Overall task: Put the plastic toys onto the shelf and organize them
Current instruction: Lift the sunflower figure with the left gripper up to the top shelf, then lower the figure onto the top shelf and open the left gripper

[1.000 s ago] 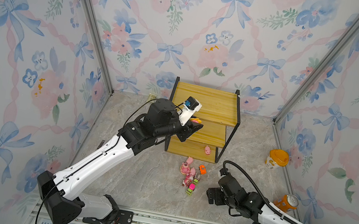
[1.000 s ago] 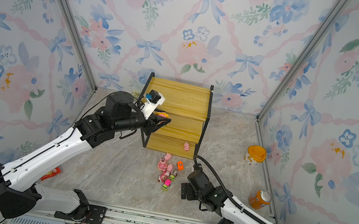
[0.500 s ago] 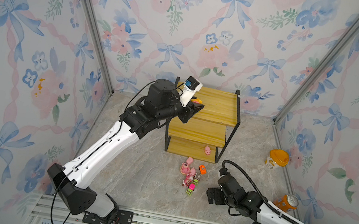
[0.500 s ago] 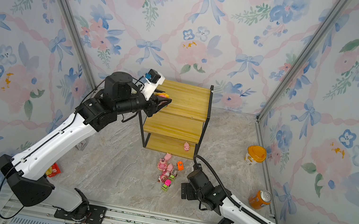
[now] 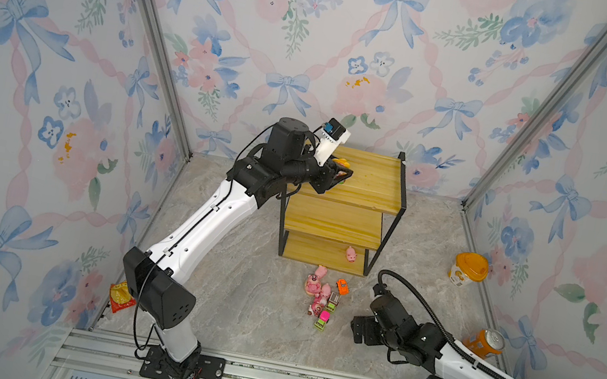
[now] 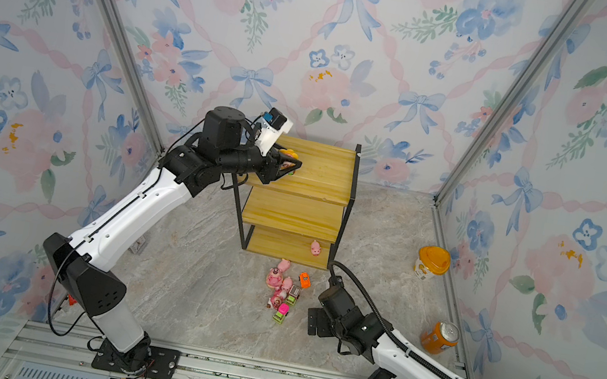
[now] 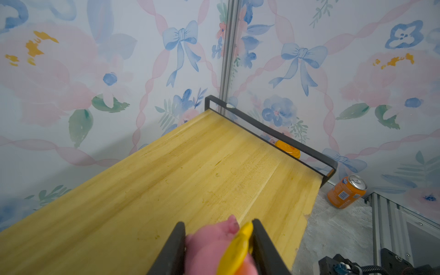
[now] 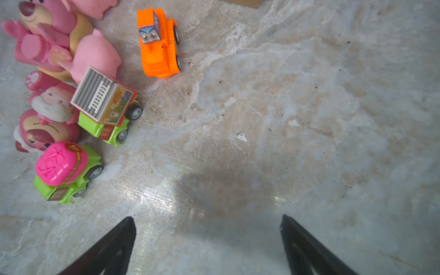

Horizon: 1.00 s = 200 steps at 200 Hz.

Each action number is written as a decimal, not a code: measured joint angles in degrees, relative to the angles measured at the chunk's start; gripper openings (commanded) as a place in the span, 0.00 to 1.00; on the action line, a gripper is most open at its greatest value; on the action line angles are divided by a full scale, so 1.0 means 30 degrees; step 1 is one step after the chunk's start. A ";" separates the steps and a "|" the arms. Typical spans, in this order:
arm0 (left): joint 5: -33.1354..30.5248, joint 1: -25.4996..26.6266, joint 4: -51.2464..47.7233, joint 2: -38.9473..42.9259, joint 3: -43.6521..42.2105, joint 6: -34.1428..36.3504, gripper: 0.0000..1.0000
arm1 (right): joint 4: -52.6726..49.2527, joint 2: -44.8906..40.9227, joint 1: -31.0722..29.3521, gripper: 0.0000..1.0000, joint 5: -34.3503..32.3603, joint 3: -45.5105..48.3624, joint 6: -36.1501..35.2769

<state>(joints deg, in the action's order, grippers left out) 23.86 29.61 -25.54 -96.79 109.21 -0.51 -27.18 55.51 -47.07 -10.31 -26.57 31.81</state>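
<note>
Left end effector: clamped on sunflower bear over top board of shelf; grip seen from left wrist and both external views.
Right end effector: held apart, shown by right wrist only.

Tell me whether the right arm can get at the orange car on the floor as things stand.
Probably yes. The right gripper is open and empty, only bare floor lies between it and the orange car, which stands apart from the other toys.

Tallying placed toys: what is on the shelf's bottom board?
One pink pig near the right end of the shelf. The bottom board's rear is covered by the middle board.
</note>
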 measured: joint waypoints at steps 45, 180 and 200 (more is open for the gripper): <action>0.0546 0.0000 -0.0568 -0.1056 0.1370 -0.0058 0.05 | 0.0000 -0.0532 0.0401 0.97 0.0015 0.0007 -0.0044; -0.0328 0.0131 -0.2616 -0.2171 0.3235 -0.0262 0.08 | 0.0015 -0.0685 0.0692 0.97 0.0022 0.0153 -0.0131; -0.0554 0.0219 -0.2914 -0.2375 0.3315 -0.0255 0.08 | 0.0015 -0.0685 0.0699 0.97 0.0022 0.0153 -0.0153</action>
<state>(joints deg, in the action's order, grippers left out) 22.20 30.26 -34.28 -103.92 119.15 -1.28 -27.14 53.45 -44.97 -10.24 -26.11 31.35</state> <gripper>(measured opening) 0.367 0.973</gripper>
